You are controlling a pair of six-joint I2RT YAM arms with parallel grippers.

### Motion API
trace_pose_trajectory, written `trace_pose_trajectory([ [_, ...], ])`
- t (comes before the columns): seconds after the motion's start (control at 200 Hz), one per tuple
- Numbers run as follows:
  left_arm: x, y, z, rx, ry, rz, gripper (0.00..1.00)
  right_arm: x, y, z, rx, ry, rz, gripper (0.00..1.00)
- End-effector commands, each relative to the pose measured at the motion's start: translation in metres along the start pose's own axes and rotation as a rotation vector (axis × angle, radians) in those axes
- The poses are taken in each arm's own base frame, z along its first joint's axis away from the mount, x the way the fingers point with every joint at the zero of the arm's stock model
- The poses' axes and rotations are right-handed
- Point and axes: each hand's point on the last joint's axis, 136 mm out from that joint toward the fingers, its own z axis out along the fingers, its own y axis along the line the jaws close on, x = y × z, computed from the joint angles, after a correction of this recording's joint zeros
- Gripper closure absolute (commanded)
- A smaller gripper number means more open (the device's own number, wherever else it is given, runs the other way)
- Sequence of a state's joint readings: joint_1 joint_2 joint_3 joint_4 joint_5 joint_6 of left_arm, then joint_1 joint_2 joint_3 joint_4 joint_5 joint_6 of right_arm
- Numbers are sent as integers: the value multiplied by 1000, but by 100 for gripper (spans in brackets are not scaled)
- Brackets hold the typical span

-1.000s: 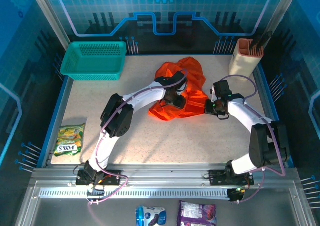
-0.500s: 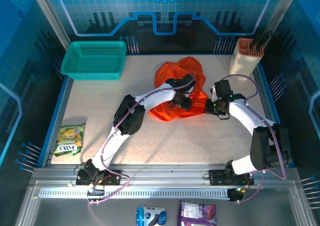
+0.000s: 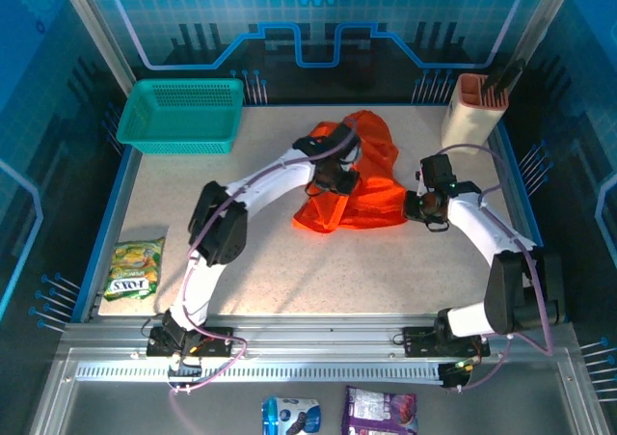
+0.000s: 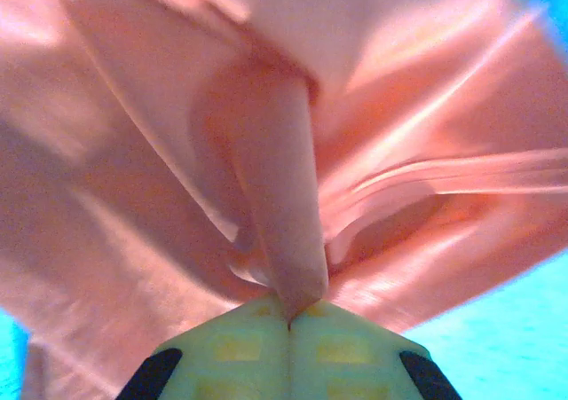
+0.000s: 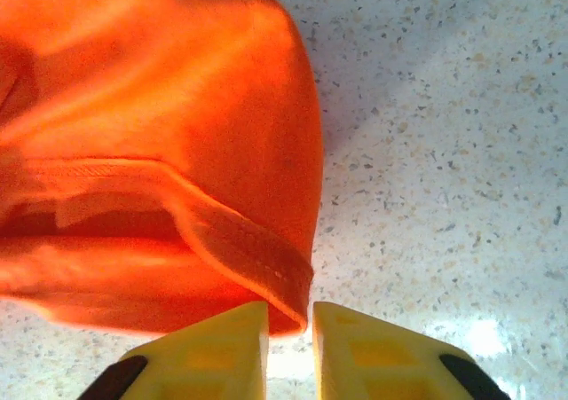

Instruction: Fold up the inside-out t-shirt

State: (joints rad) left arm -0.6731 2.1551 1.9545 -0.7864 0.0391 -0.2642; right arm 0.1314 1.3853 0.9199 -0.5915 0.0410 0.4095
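The inside-out t-shirt (image 3: 371,199) lies crumpled, bright orange-red, at the middle back of the table. My left gripper (image 3: 335,177) sits on the shirt's left part. In the left wrist view its jaws (image 4: 288,316) are shut on a pinched fold of the cloth (image 4: 271,169), which hangs in front of the camera. My right gripper (image 3: 415,207) is at the shirt's right edge, low over the table. Its fingers (image 5: 289,325) stand a little apart, and the stitched hem (image 5: 240,240) of the t-shirt lies just in front of the gap.
A teal mesh basket (image 3: 181,115) stands at the back left and a beige holder (image 3: 474,112) at the back right. A snack bag (image 3: 132,268) lies at the left edge. Two packets (image 3: 291,416) (image 3: 380,411) lie off the table in front.
My left gripper has shut on a fold of the shirt and lifted it. My right gripper has parted its fingers and shifted slightly right.
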Motion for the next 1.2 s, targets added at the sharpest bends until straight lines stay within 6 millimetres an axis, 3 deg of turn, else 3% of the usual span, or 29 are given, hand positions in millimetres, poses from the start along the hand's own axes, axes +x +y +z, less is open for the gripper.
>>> trace_pose_trajectory([
  [0.0, -15, -13, -44, 120, -64, -41, 99, -5, 25, -27, -50, -44, -11, 72],
  [0.08, -16, -14, -56, 152, -71, -51, 100, -5, 55, -39, -125, -84, -56, 65],
  [0.175, -15, -13, -68, 192, -73, -75, 100, -7, 94, -50, -162, -174, -233, 58],
  [0.28, -15, -13, -77, 240, -83, -110, 100, -2, 134, -43, -202, -265, -495, 51],
  [0.365, -16, -12, -83, 264, -90, -130, 100, 5, 165, -38, -226, -374, -706, 37],
  [0.395, -16, -12, -85, 268, -91, -133, 100, 11, 167, -30, -209, -405, -759, 27],
  [0.46, -16, -11, -87, 268, -93, -133, 100, 1, 165, -24, -125, -500, -750, 11],
  [0.57, -14, -11, -91, 266, -96, -138, 100, -24, 145, -13, 0, -532, -627, 9],
  [0.69, -13, -12, -95, 278, -104, -145, 100, -32, 142, 9, -19, -492, -593, 10],
  [0.805, -13, -10, -100, 271, -114, -147, 100, -38, 131, 20, 14, -459, -575, 18],
  [0.886, -12, -3, -102, 244, -123, -152, 98, -46, 121, 11, 27, -468, -550, 38],
  [1.061, -6, 27, -93, 120, -129, -165, 94, -50, 115, -16, -35, -476, -571, 100],
  [1.191, -3, 32, -85, 101, -124, -150, 81, -48, 110, -25, -82, -440, -567, 100],
])
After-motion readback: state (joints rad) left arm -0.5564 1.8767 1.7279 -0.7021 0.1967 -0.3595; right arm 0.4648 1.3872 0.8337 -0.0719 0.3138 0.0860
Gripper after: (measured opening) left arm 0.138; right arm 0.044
